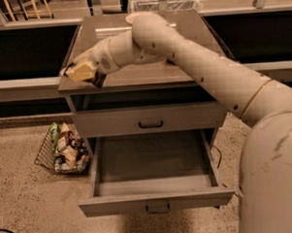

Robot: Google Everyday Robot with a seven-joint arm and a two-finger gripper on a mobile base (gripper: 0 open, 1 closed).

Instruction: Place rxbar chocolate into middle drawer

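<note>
My gripper (84, 72) is over the front left corner of the grey cabinet top (149, 74). It is shut on the rxbar chocolate (99, 80), a small black bar that sticks out under the pale fingers. The bar is just above the top's front edge. The middle drawer (153, 162) is pulled open below, with a bare grey box interior and a small dark loop handle on its front panel. My arm crosses the cabinet top from the right and hides the middle of the top.
The upper grey drawer front (148, 119) with a black handle is shut. A wire basket (65, 150) full of snack packs stands on the floor left of the open drawer. A pale bowl rim (131, 17) peeks out behind my arm. Dark shelving runs either side.
</note>
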